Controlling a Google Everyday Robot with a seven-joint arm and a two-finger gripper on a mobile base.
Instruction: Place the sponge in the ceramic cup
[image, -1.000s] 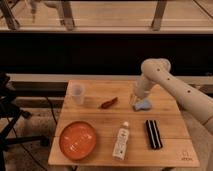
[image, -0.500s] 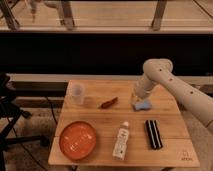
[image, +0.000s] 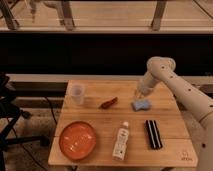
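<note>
The light-blue sponge (image: 141, 105) lies flat on the wooden table (image: 170, 150), right of centre. My gripper (image: 140, 94) hangs at the end of the white arm (image: 161, 67), well above the sponge's far edge. It does not touch the sponge. The ceramic cup (image: 77, 94), small and whitish, stands upright at the table's far left, well apart from the gripper.
A red pepper-like item (image: 108, 103) lies between cup and sponge. A wide orange dish (image: 78, 139) sits front left, a white bottle (image: 120, 141) lies front centre, and a black ribbed bar (image: 153, 134) lies front right. A dark wall runs behind the table.
The arm's upper part has shifted slightly right and up. The gripper stays above the sponge, which has not moved.
</note>
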